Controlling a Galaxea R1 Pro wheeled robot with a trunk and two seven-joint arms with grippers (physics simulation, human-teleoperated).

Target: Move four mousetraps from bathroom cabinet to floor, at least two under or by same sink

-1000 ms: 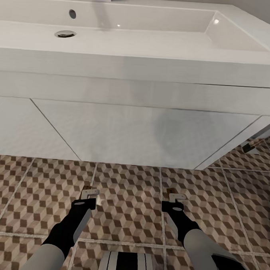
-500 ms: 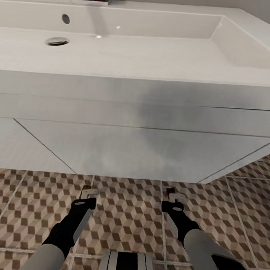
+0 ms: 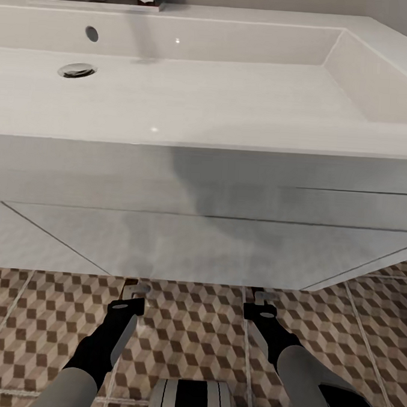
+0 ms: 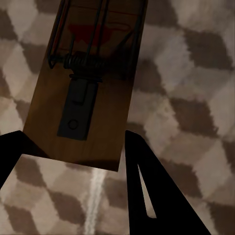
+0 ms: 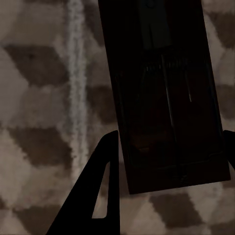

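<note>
**Two mousetraps held at the foot of the sink unit, ready for set-down**

Each end effector carries one mousetrap. The left wrist view shows a flat rectangular brown wooden mousetrap point(image 4: 83, 83) with a dark metal spring, wire bar and a red mark on its board, clamped between the two black fingers point(image 4: 152, 191) of the left end effector point(image 4: 73, 147). Its long axis runs straight out along the fingers, away from the wrist. The right wrist view shows a second flat rectangular mousetrap point(image 5: 166, 93), very dark in shadow, gripped the same way by the right end effector point(image 5: 169, 142), long axis again in line with the fingers.

In the head view both traps project forward from the fingertips: left mousetrap point(image 3: 131, 282), left end effector point(image 3: 135, 292); right mousetrap point(image 3: 257, 289), right end effector point(image 3: 263, 298). Both arms reach equally far forward, side by side and well apart.

Below them lies the bathroom floor point(image 3: 190, 323) of large square tiles printed with brown, beige and white cubes. Whether the traps touch the tiles cannot be told.

Directly ahead stands the wide white sink vanity with plain flat panels point(image 3: 201, 245); its lower edge sits just beyond the trap tips. Forward room remains under the raised unit. Judgement: the release point is further forward, under the sink. Open floor remains to both sides and behind.
</note>
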